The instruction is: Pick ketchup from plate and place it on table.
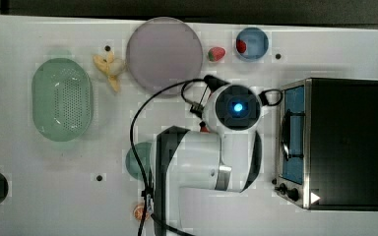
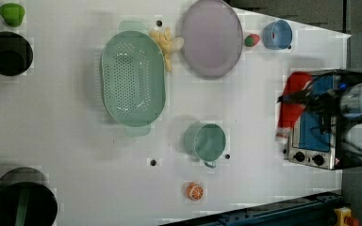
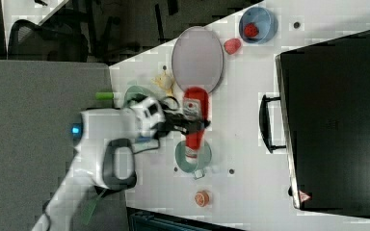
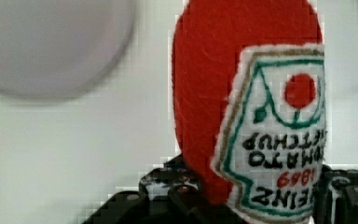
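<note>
The ketchup (image 3: 195, 120), a red plush bottle with a white stitched label, hangs above the table (image 3: 241, 139). My gripper (image 3: 192, 126) is shut on its middle. It is off the plate (image 3: 197, 57), between the plate's rim and a teal cup (image 3: 192, 156). The wrist view has the ketchup (image 4: 242, 93) close up between my black fingers (image 4: 168, 193), with the bare lilac plate (image 4: 51, 42) behind it. Seen from the left view, the ketchup (image 2: 293, 106) hangs in front of the toaster oven. In the top view, my arm's wrist (image 1: 236, 107) covers the gripper, beside the plate (image 1: 165, 54).
A green perforated basket (image 1: 61, 98) and a yellow toy (image 1: 109, 68) lie to the top view's left of the plate. A strawberry (image 1: 216, 53) and a blue bowl (image 1: 252, 43) lie to its right. A toaster oven (image 1: 334, 142), an orange slice (image 2: 194, 191) and dark bowls (image 2: 8, 52) also stand here.
</note>
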Controlling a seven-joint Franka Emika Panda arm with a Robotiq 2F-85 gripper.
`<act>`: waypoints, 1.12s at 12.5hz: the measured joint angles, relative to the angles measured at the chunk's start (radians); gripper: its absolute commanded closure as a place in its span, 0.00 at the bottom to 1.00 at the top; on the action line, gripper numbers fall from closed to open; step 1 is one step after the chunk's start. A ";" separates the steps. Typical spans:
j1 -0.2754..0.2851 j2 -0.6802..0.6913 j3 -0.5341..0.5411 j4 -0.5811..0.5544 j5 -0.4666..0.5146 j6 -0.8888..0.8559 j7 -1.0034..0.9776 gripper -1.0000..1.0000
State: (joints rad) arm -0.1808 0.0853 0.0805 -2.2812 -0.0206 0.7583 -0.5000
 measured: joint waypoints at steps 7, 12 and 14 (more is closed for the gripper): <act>0.006 0.167 0.002 -0.115 0.014 0.151 0.000 0.03; 0.005 0.166 0.016 -0.117 0.014 0.156 0.000 0.00; 0.012 0.092 0.017 -0.082 0.014 0.074 0.027 0.00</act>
State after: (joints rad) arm -0.1686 0.1775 0.0977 -2.3633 -0.0068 0.8320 -0.4734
